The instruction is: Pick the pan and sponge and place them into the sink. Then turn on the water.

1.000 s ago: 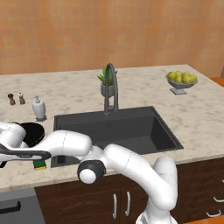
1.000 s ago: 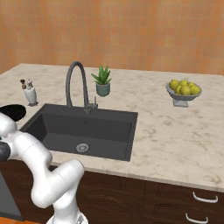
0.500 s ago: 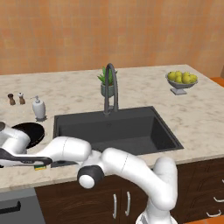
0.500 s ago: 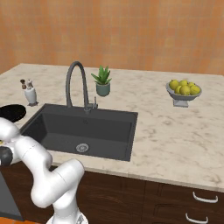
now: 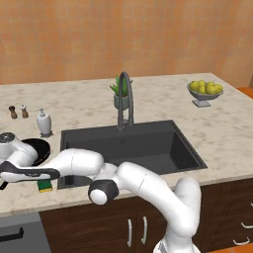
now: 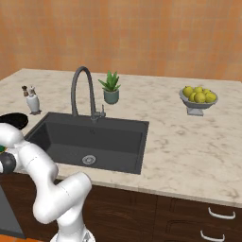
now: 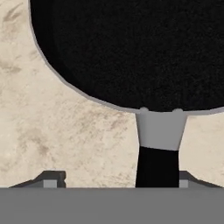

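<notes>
Gripper (image 7: pixel 116 183), jaws spread wide, straddles round matte-black pan's (image 7: pixel 131 48) thin handle (image 7: pixel 158 164).

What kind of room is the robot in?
It looks like a kitchen. There's a big dark grey sink set in a beige marble worktop, with a tall arched grey faucet over it, and a round black frying pan lying on the worktop.

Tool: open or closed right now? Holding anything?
Tool: open, with the jaws wide on either side of the handle of the pan; nothing gripped yet.
</notes>
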